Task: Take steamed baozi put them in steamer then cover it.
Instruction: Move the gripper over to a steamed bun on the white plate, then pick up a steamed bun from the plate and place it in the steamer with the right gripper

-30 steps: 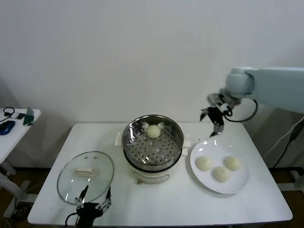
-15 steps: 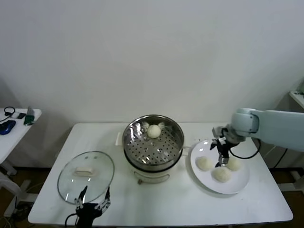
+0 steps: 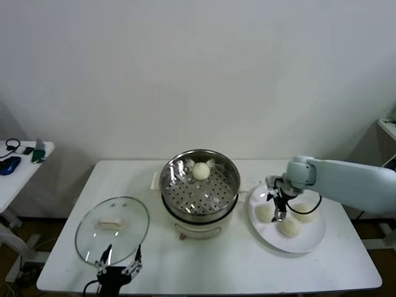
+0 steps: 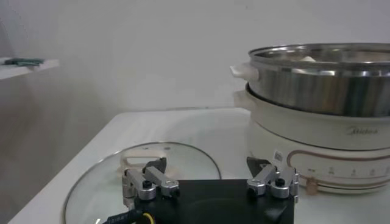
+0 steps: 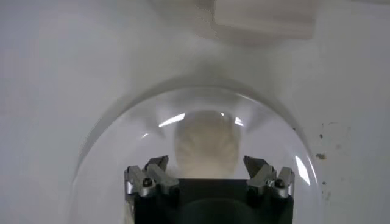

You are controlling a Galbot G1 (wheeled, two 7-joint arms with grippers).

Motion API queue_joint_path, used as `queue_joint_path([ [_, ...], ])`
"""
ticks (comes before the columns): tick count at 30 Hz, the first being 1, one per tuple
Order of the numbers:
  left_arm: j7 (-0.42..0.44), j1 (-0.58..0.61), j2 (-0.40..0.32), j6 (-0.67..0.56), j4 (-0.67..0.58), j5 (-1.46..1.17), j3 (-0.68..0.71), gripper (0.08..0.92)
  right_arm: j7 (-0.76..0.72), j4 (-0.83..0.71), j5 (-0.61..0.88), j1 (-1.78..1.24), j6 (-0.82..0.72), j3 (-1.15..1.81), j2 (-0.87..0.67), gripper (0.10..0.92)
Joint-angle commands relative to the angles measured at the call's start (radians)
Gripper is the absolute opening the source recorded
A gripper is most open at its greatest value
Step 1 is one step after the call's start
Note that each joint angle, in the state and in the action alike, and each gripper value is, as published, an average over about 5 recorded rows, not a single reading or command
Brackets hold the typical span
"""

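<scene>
Reaching in from the right, my right arm bends down over the white plate [image 3: 309, 238], with the right gripper [image 3: 277, 208] pointing straight down at the plate's left baozi [image 3: 266, 212]. On the right wrist view the fingers [image 5: 152, 175] straddle that bun [image 5: 206, 150] with a gap on each side, so I read them as parted and not yet gripping. Two more buns [image 3: 289, 226] sit on the plate beside it, and one bun [image 3: 200, 171] already lies at the back of the steamer [image 3: 199, 185]. A second ago this arm was high above the plate's far edge; it has since dropped and slid left onto the bun, and the fingers have begun narrowing. My left gripper [image 3: 117, 267] hangs parked at the table's [image 3: 204, 263] near edge, fingers spread wide, just in front of the cover [image 3: 112, 230], which lies flat on the table left of the steamer, unchanged.
</scene>
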Motion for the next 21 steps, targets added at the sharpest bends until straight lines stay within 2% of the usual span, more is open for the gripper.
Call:
queue_joint_path([
  [1, -0.001, -0.003, -0.001, 0.0, 0.003, -0.002, 0.0, 0.823, 0.007, -0.06, -0.034, -0.071, -0.002, 0.052, 0.025, 0.726],
  [5, -0.003, -0.004, -0.001, 0.0, 0.002, -0.002, 0.001, 0.823, -0.003, -0.048, -0.026, -0.064, 0.003, 0.057, 0.022, 0.647],
  [11, -0.008, 0.001, -0.001, 0.001, -0.005, -0.001, 0.002, 0.823, -0.035, 0.008, 0.006, 0.025, 0.013, 0.022, -0.009, 0.612],
  [16, -0.012, 0.008, 0.001, 0.0, -0.011, 0.002, 0.006, 0.823, -0.116, 0.064, 0.091, 0.326, 0.065, -0.146, -0.04, 0.611],
  [21, -0.013, 0.01, 0.004, -0.003, -0.012, 0.009, 0.01, 0.823, -0.242, 0.085, 0.199, 0.664, 0.121, -0.292, -0.009, 0.611],
])
